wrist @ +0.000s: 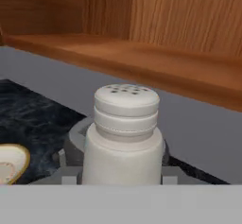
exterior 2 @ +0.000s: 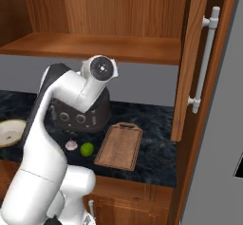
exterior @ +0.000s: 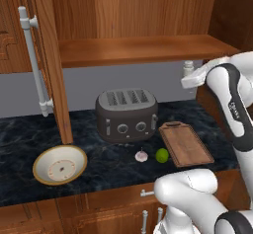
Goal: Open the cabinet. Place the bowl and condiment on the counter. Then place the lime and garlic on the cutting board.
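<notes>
Hand view showed the fingers clamped on the shaker (wrist: 124,138), carried in the air at mid-right of the left base view, below the cabinet (exterior: 138,48) shelf. Bowl (exterior: 60,165) sat lower left on the bench (exterior: 99,174). Lowering the shaker upright onto bare bench near the toaster (exterior: 127,114) would suit best.

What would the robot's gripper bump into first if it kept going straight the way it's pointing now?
Probably the toaster. The gripper, closed on the white shaker, faces it in the hand view; nothing else lies between, though depth is unclear.
</notes>
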